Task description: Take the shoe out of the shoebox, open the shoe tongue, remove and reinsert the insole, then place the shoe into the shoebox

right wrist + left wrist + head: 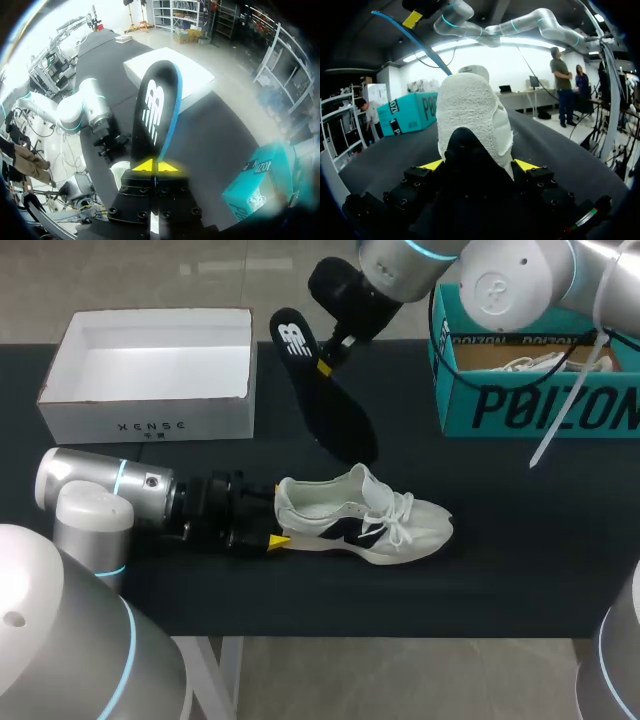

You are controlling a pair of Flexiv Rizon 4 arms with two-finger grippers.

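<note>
A white sneaker [370, 525] stands upright on the black table, toe pointing right. My left gripper [277, 518] is at its heel. In the left wrist view the heel [472, 115] fills the gap of the left gripper [478, 165], with a yellow tip pressed against each side. My right gripper [323, 367] hangs above the table's back middle, shut on the heel end of a black insole [335, 415] with a white logo. The insole [155, 110] extends ahead of the right gripper [156, 166], showing a blue edge.
An open white shoebox [150, 415] stands at the back left. A teal box [540, 405] holding another white shoe stands at the back right. Bare black tabletop lies between the sneaker and the boxes.
</note>
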